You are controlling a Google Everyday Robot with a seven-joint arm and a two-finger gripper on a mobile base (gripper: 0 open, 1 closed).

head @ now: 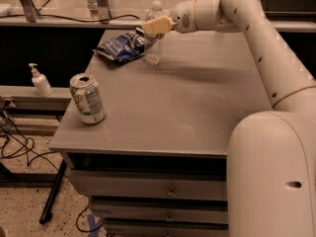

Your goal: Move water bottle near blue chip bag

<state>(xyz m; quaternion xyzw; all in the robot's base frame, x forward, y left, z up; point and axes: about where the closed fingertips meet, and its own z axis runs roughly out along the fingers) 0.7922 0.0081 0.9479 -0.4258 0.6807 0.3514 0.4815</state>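
Observation:
The water bottle is clear with a white cap and stands upright at the far left part of the grey table. Its base is right beside the right edge of the blue chip bag, which lies crumpled and flat at the table's far left corner. My gripper reaches in from the right on the white arm. It is opening around the bottle's upper body, and its tan fingers hide the label band.
A green-and-white soda can stands open near the table's front left edge. A white pump dispenser bottle sits on a lower ledge to the left. Drawers are below the tabletop and cables lie on the floor at left.

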